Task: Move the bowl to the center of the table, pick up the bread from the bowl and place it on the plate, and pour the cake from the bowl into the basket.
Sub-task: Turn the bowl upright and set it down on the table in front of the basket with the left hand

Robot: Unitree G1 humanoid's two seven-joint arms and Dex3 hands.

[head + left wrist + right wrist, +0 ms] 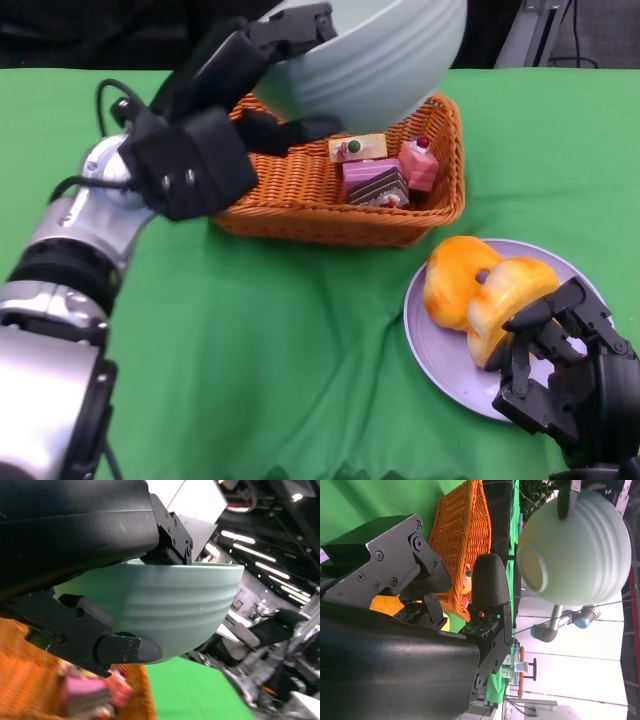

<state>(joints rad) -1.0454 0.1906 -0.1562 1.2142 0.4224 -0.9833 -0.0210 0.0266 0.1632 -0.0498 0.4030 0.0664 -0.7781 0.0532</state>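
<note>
My left hand (215, 120) grips the pale green bowl (375, 55) by its rim and holds it tilted above the orange wicker basket (330, 215). The left wrist view shows the bowl (170, 610) clamped between fingers (120, 647) above and below its rim. Several cake pieces (380, 170) lie inside the basket. Two golden bread pieces (480, 290) rest on the lilac plate (435, 350) at the right. My right hand (565, 375) sits at the plate's near right edge, fingers apart and holding nothing, close to the bread. From the right wrist view the bowl (575, 550) hangs beyond the basket (460, 535).
A green cloth (280, 360) covers the table. Beyond the table's far edge, the wrist views show a lab room with another robot arm (565, 622) and chairs.
</note>
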